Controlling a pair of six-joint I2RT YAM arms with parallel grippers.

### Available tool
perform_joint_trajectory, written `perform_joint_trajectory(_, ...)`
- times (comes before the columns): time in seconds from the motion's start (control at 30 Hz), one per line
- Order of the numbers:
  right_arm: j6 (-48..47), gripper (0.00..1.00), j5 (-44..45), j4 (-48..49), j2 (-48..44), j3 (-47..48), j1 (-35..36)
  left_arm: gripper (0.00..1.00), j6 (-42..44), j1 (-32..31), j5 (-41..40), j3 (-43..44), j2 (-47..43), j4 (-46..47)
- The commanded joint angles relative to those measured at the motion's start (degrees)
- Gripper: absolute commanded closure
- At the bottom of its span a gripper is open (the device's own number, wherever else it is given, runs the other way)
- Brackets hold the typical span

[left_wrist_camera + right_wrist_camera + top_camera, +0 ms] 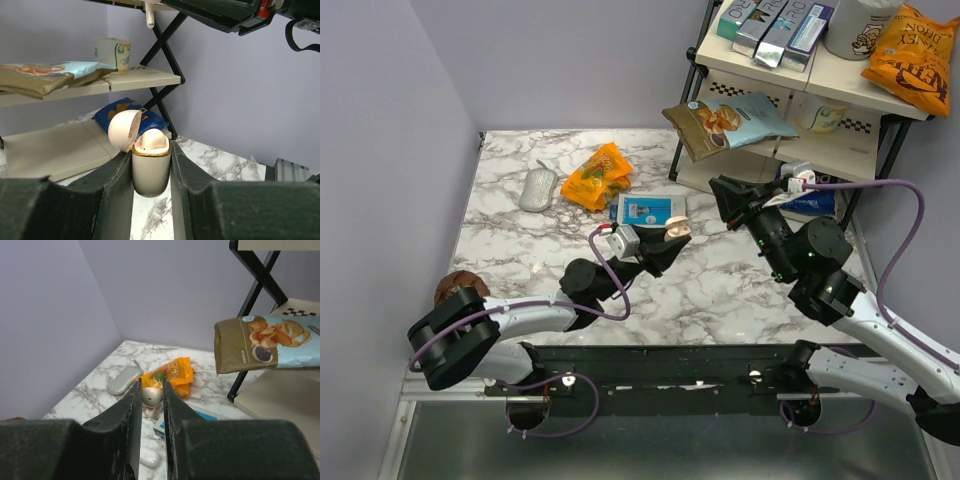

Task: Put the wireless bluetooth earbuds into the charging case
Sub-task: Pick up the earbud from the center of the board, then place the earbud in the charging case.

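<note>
My left gripper (665, 240) is shut on the white charging case (676, 228) and holds it above the table. In the left wrist view the case (151, 172) stands upright between the fingers, with its lid (124, 131) open to the left. One cream earbud (152, 140) sits in it. My right gripper (723, 192) hangs to the right of the case, near the shelf. In the right wrist view it (151, 390) is shut on the second earbud (152, 396), a cream rounded head with a dark spot and its stem pointing down.
A grey-white mouse (537, 188) and an orange snack bag (598, 176) lie at the back left. A blue-and-white box (648, 210) lies just behind the case. A shelf rack (800, 110) with snack bags stands at the back right. A brown lump (455, 283) sits at the left edge.
</note>
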Motion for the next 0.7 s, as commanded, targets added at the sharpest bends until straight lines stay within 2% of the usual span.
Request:
perform_joint_trajectory(0.0,-3.68,1.0,-0.69,11.98,-2.05,-4.18,0.93,1.0,-1.17,1.54,5.01,3.29,2.4,10.89)
perform_joint_trajectory(0.27,-5.88,0.99,-7.36,13.84,-5.04,-6.82,1.99,1.0,-1.34,3.38,10.45,4.0,6.79,22.93)
perform_joint_trajectory(0.67,-5.18,0.99,-11.59,9.8,-9.0,-9.19,2.34,1.0,-2.49,5.05,14.16,8.04,5.75,23.56)
